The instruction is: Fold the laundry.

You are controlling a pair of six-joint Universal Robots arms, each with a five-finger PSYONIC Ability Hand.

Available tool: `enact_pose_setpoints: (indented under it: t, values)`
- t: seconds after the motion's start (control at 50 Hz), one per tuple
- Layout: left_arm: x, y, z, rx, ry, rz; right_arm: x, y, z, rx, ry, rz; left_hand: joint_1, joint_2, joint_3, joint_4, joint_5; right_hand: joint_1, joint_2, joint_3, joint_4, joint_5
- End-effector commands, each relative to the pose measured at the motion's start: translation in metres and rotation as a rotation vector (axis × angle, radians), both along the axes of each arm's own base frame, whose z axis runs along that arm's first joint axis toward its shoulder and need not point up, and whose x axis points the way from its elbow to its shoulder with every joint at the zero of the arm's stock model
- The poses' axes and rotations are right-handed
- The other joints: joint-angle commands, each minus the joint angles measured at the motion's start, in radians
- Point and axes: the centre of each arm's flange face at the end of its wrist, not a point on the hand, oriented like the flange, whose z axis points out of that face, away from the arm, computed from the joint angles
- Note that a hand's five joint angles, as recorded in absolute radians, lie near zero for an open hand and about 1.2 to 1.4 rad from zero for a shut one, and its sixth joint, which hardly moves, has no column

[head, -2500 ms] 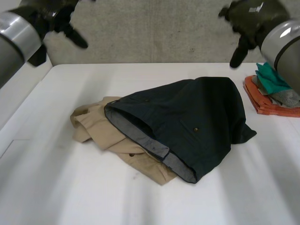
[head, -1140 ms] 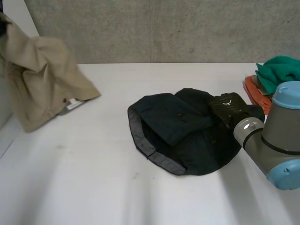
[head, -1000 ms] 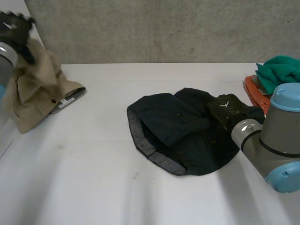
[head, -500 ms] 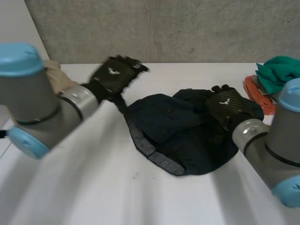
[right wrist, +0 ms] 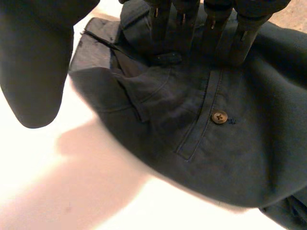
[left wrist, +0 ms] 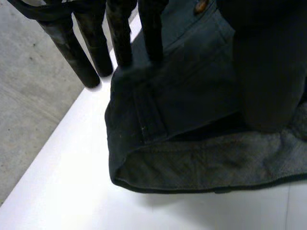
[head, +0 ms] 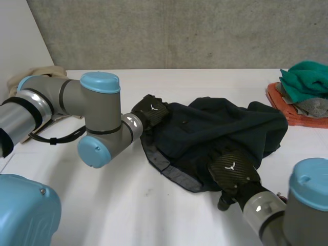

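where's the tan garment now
Head view: the tan garment sits at the table's far left edge, behind the left arm, apart from the dark shorts.

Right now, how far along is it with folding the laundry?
Early. Only the orange cloth is plainly folded so far: a tan garment lies bunched at the far left, and a green and orange pile sits at the right. In hand is the dark garment, crumpled in the middle, with the left hand at its waistband end and the right hand on its near edge, fingers straight. Left: flattening and folding it, then the tan one.
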Motion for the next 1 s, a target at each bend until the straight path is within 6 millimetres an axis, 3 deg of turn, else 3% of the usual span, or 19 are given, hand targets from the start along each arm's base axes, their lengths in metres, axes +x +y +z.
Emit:
enact_pose_setpoints:
  t: [0.02, 0.1, 0.16, 0.26, 0.3, 0.32, 0.34, 0.36, 0.46, 0.54, 0.58, 0.62, 0.7, 0.76, 0.84, 0.86, 0.9, 0.92, 1.0]
  values:
    - [-0.001, -0.001, 0.007, -0.015, 0.013, 0.022, 0.015, -0.021, -0.021, -0.031, -0.010, -0.009, 0.492, 0.511, 0.512, 0.518, 0.518, 0.180, 0.176, 0.174, 0.178, 0.169]
    - [0.000, 0.000, 0.017, -0.021, 0.037, 0.026, 0.021, -0.028, -0.029, -0.026, -0.003, -0.006, 0.730, 0.749, 0.750, 0.757, 0.756, 0.567, 0.562, 0.560, 0.565, 0.556]
    - [0.003, 0.001, 0.025, -0.023, 0.055, 0.040, 0.024, -0.031, -0.027, -0.036, -0.010, -0.009, 0.950, 0.969, 0.970, 0.976, 0.976, 1.093, 1.088, 1.086, 1.091, 1.081]
    - [0.014, -0.008, 0.036, -0.044, 0.076, 0.092, 0.024, -0.031, -0.013, -0.065, -0.040, -0.022, 0.950, 0.970, 0.971, 0.977, 0.976, 1.094, 1.089, 1.087, 1.092, 1.083]
    - [0.024, -0.019, 0.050, -0.076, 0.100, 0.141, 0.023, -0.031, 0.003, -0.092, -0.075, -0.032, 0.950, 0.970, 0.971, 0.977, 0.976, 1.094, 1.089, 1.087, 1.092, 1.083]
    - [0.028, -0.022, 0.057, -0.088, 0.112, 0.153, 0.022, -0.030, 0.008, -0.093, -0.085, -0.034, 0.950, 0.970, 0.971, 0.977, 0.976, 0.919, 0.914, 0.913, 0.917, 0.908]
    - [0.031, -0.024, 0.064, -0.099, 0.125, 0.164, 0.021, -0.028, 0.012, -0.092, -0.092, -0.038, 0.950, 0.970, 0.971, 0.977, 0.976, 0.470, 0.465, 0.463, 0.468, 0.459]
    - [0.037, -0.028, 0.077, -0.118, 0.155, 0.183, 0.017, -0.025, 0.019, -0.076, -0.108, -0.050, 0.950, 0.970, 0.971, 0.977, 0.976, -0.128, -0.133, -0.134, -0.130, -0.139]
    - [0.045, -0.028, 0.136, -0.219, 0.306, 0.177, 0.001, -0.022, 0.049, -0.048, -0.193, -0.098, 0.950, 0.970, 0.971, 0.977, 0.976, -0.128, -0.133, -0.134, -0.130, -0.139]
    - [0.047, -0.022, 0.201, -0.379, 0.471, 0.144, -0.020, -0.036, 0.071, -0.033, -0.305, -0.173, 0.950, 0.970, 0.971, 0.977, 0.976, -0.128, -0.133, -0.134, -0.130, -0.139]
    - [0.047, -0.019, 0.220, -0.419, 0.522, 0.131, -0.027, -0.044, 0.079, -0.042, -0.340, -0.196, 0.950, 0.970, 0.971, 0.977, 0.976, -0.128, -0.133, -0.134, -0.130, -0.139]
    - [0.036, -0.002, 0.249, -0.461, 0.620, 0.064, -0.040, -0.057, 0.091, -0.075, -0.377, -0.226, 0.950, 0.970, 0.971, 0.977, 0.976, -0.128, -0.133, -0.134, -0.130, -0.139]
    - [0.010, 0.027, 0.267, -0.471, 0.691, -0.034, -0.058, -0.075, 0.101, -0.115, -0.393, -0.281, 0.950, 0.970, 0.971, 0.977, 0.976, -0.128, -0.133, -0.134, -0.130, -0.139]
    - [-0.009, 0.044, 0.269, -0.467, 0.726, -0.078, -0.068, -0.085, 0.103, -0.126, -0.394, -0.318, 0.950, 0.970, 0.971, 0.977, 0.976, -0.128, -0.133, -0.134, -0.130, -0.139]
    - [-0.047, 0.076, 0.252, -0.403, 0.751, -0.178, -0.083, -0.097, 0.103, -0.136, -0.404, -0.383, 0.950, 0.970, 0.971, 0.977, 0.976, -0.128, -0.133, -0.134, -0.130, -0.139]
    - [-0.064, 0.090, 0.235, -0.349, 0.737, -0.230, -0.089, -0.101, 0.103, -0.136, -0.407, -0.404, 0.950, 0.970, 0.971, 0.977, 0.976, -0.128, -0.133, -0.134, -0.130, -0.139]
    - [-0.079, 0.103, 0.214, -0.286, 0.709, -0.279, -0.095, -0.105, 0.102, -0.135, -0.411, -0.430, 0.950, 0.970, 0.971, 0.977, 0.976, -0.128, -0.133, -0.134, -0.130, -0.139]
    - [-0.092, 0.116, 0.192, -0.220, 0.670, -0.316, -0.102, -0.109, 0.100, -0.131, -0.411, -0.452, 0.950, 0.970, 0.971, 0.977, 0.976, -0.128, -0.133, -0.134, -0.130, -0.139]
    - [-0.112, 0.139, 0.134, -0.081, 0.572, -0.359, -0.113, -0.116, 0.092, -0.118, -0.402, -0.495, 0.918, 0.938, 0.939, 0.945, 0.944, -0.128, -0.133, -0.134, -0.130, -0.139]
